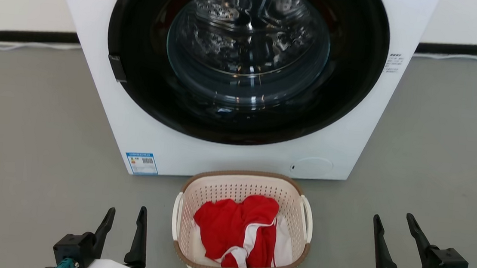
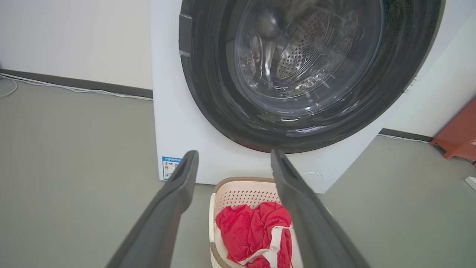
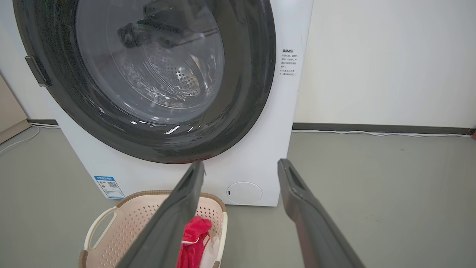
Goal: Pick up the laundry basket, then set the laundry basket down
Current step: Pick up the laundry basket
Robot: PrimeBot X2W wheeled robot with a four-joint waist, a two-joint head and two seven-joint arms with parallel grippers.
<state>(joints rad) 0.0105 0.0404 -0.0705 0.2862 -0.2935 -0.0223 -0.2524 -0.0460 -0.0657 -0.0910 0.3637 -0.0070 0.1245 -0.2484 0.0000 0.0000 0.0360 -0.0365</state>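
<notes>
- The left jaws are spread wide and hold nothing, their 2 dark fingers pointing ahead. The right jaws are also parted and empty, with their fingers apart.
- The laundry basket sits on the grey floor between the 2 sets of jaws and touches neither. It is near the left jaws and farther from the right jaws.
- Its 2 white handles face outward, 1 handle toward the left jaws and the other handle toward the right jaws.
- A red garment with white trim lies bunched in the basket, below the brown rim.
- Ahead of both sets of jaws, past the basket, stands the white washer with its round door shut. The basket's far rim is near the washer's front panel, but I cannot tell whether they touch.
- Judged from here, the pickup has not begun.
- Possible faults:
  - The right jaws have farther to travel, so uneven arrival could shove the basket sideways across the floor.
  - The handles are thin, and a finger missing one would press on the perforated wall instead.
  - A 1-sided lift would tilt the basket and could spill the garment.
  - Pushing forward could knock the basket against the washer.
</notes>
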